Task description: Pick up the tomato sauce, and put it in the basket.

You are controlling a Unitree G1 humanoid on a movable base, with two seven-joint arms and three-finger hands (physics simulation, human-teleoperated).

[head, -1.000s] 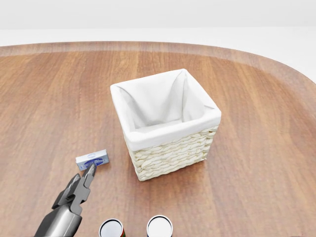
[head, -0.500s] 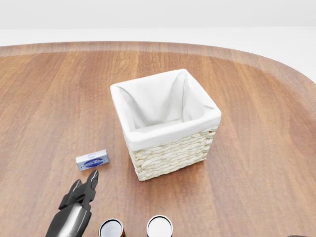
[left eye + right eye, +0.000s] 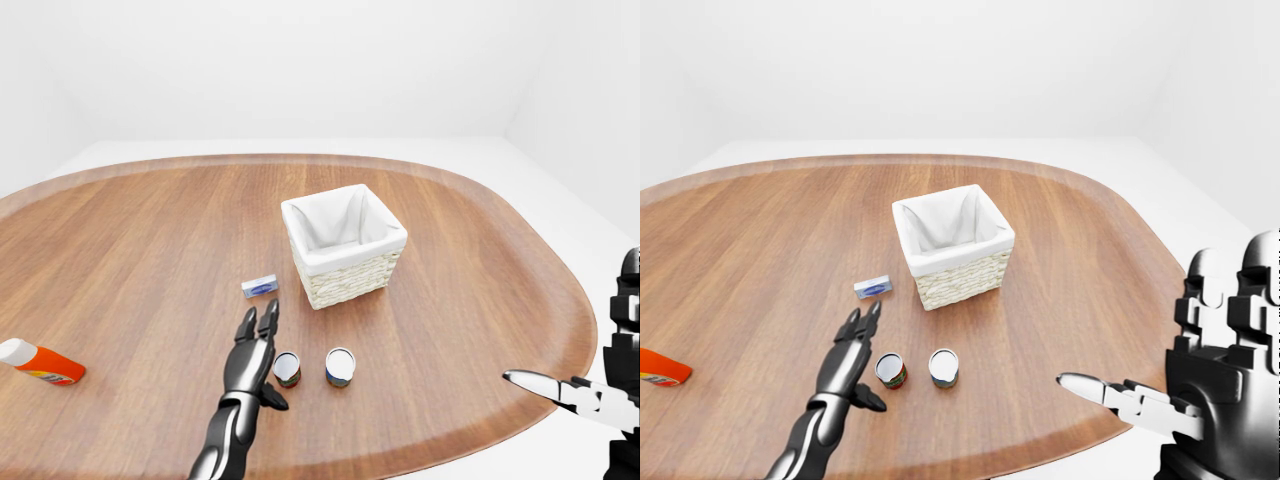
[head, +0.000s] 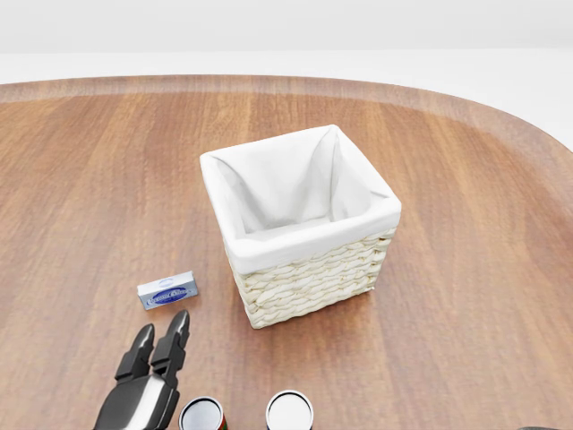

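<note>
Two small cans stand near the lower edge of the wooden table (image 3: 150, 240). The left can (image 3: 286, 369) has a red and green label and looks like the tomato sauce; it also shows in the head view (image 4: 201, 415). The right can (image 3: 340, 366) has a blue label. The wicker basket (image 3: 350, 256) with a white liner stands above them and holds nothing. My left hand (image 3: 258, 338) is open, fingers stretched flat, just left of the red and green can, thumb below it, not gripping. My right hand (image 3: 1118, 393) is open, low at the right, off the table's edge.
A small blue and white box (image 3: 260, 287) lies left of the basket, just above my left fingertips. An orange bottle with a white cap (image 3: 40, 362) lies at the far left of the table. The table's rounded edge runs close below the cans.
In the head view my left hand has drawn back toward the bottom edge and shifted right, away from the small box and closer to the left can. Nothing else moved.
</note>
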